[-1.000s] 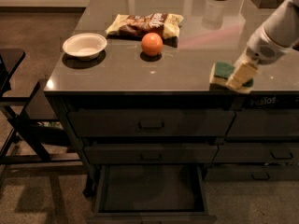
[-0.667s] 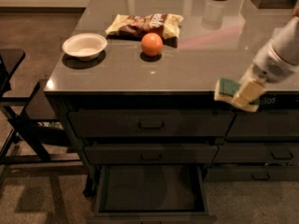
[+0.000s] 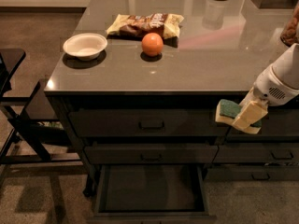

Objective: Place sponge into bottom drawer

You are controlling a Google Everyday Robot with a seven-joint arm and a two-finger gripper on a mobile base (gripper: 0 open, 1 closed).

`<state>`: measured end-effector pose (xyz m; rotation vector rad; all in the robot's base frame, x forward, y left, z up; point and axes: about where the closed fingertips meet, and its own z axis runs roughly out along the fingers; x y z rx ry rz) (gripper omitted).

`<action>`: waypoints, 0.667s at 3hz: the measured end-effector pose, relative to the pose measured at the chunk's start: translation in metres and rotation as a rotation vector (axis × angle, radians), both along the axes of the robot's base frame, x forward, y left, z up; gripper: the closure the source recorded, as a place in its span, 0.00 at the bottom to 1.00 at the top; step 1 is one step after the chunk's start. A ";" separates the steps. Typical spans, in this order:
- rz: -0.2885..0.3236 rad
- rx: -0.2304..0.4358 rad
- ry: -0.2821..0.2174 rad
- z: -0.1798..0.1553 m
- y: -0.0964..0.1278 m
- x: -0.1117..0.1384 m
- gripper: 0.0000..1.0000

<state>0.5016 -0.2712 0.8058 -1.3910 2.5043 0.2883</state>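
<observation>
My gripper [image 3: 243,115] is at the right, in front of the top drawer face and below the counter's front edge. It is shut on the sponge [image 3: 227,109], whose dark green top and pale yellow body show between the pale fingers [image 3: 250,114]. The bottom drawer [image 3: 152,188] stands pulled open at the lower middle, its flat dark interior bare. The sponge hangs above and to the right of the drawer's right wall.
On the grey counter [image 3: 196,64] sit a white bowl [image 3: 85,45], an orange [image 3: 152,44] and a chip bag [image 3: 145,24]. Two shut handled drawers [image 3: 150,124] are above the open one. A black chair [image 3: 14,106] stands at the left.
My gripper has carried the sponge off the counter's right front edge, forward and down, so it now hangs in front of the top drawer face.
</observation>
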 end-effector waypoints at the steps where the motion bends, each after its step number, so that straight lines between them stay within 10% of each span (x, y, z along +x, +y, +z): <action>1: -0.037 0.034 0.067 -0.045 0.014 -0.013 1.00; 2: -0.074 0.068 0.171 -0.109 0.042 -0.027 1.00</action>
